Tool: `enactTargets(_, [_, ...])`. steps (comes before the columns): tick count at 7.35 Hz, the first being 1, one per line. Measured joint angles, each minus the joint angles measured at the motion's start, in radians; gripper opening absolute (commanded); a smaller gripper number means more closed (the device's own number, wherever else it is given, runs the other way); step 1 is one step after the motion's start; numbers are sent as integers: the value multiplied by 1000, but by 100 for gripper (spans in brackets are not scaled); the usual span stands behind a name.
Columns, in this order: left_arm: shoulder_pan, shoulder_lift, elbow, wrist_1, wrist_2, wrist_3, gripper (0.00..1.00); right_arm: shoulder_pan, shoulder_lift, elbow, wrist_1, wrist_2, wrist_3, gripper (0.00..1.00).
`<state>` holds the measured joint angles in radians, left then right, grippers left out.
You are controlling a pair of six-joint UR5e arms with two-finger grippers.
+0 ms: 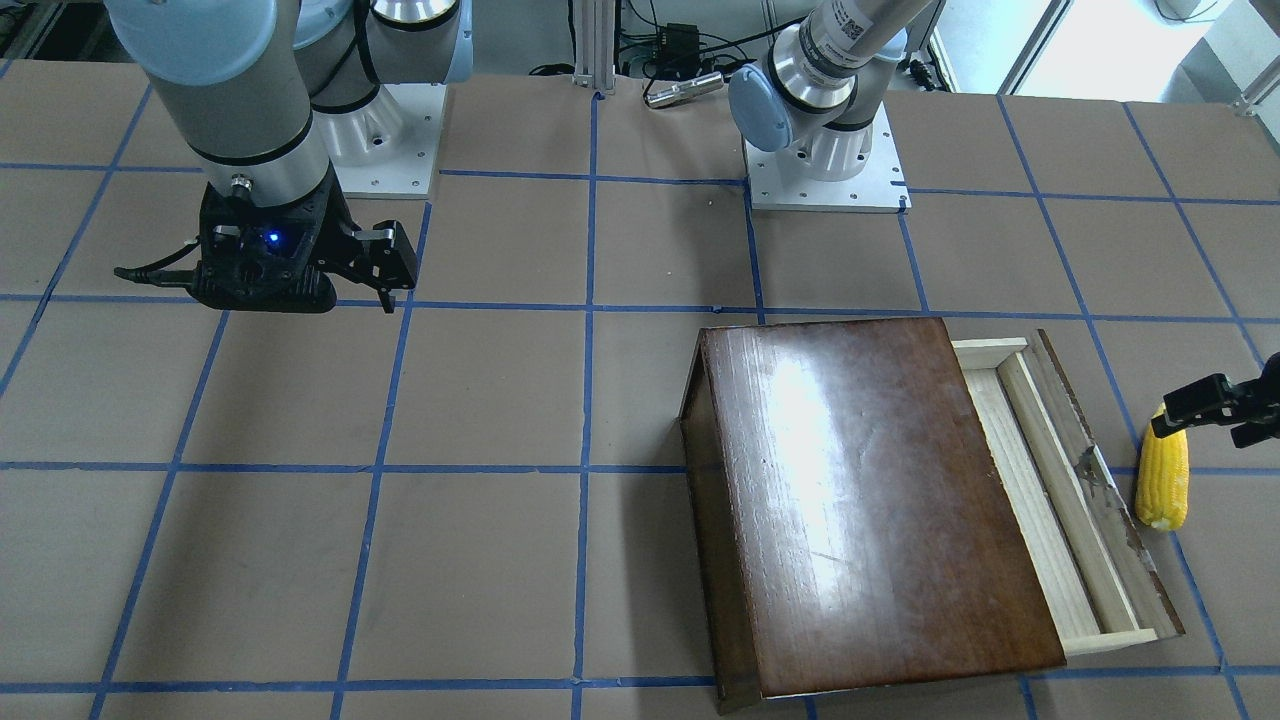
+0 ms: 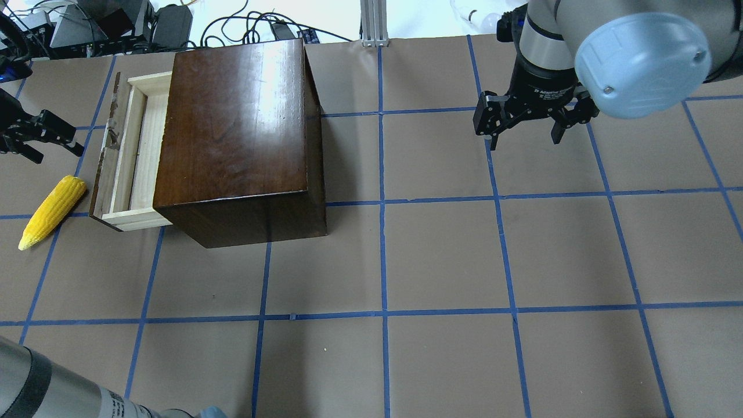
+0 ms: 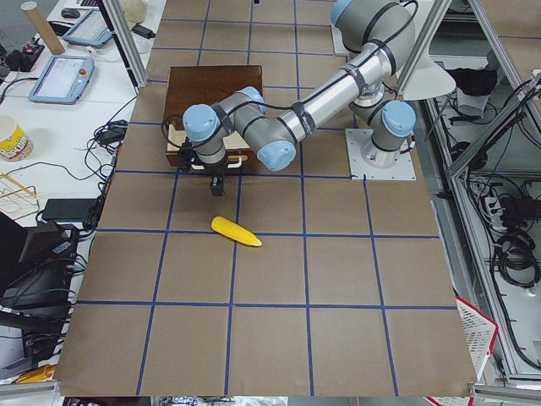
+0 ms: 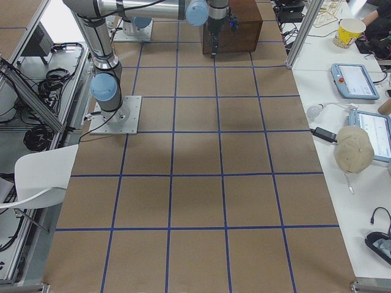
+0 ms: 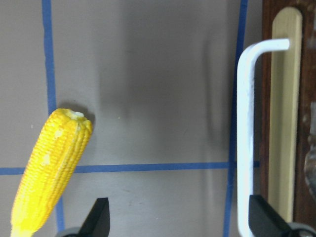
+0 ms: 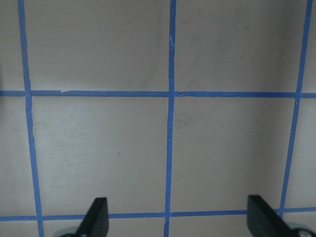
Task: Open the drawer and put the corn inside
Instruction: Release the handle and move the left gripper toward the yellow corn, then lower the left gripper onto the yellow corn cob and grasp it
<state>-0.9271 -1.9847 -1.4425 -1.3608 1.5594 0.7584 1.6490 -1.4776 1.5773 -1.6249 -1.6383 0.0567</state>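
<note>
While drawer stands part-open, corn just outside, left end effector, right end effector spread empty

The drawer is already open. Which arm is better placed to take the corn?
Left. Its open tool hovers next to the corn beside the drawer; the right tool is far across the table.

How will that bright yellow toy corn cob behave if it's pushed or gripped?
The bright yellow toy corn cob is round and tapered, so a push would probably roll it in a curve. Its ridged kernel rows should resist slipping. Lying straight, it looks stiff.
</note>
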Motion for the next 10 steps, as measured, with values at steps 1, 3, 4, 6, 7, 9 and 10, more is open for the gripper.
enactTargets(1, [13,-11,-6,43,12,49,100,0,0,0,0,0,0,100])
enactTargets(3, [31,-36,-16,103,42,110,100,0,0,0,0,0,0,100])
enactTargets(4, [36,-54,-18,115,62,126,100,0,0,0,0,0,0,100])
enactTargets(6, [47,-99,-21,147,76,135,100,0,0,0,0,0,0,100])
enactTargets(7, [53,-118,-26,161,77,142,100,0,0,0,0,0,0,100])
enactTargets(9, [66,-141,-58,220,78,192,100,0,0,0,0,0,0,100])
enactTargets(10, [68,-148,-79,266,80,224,100,0,0,0,0,0,0,100])
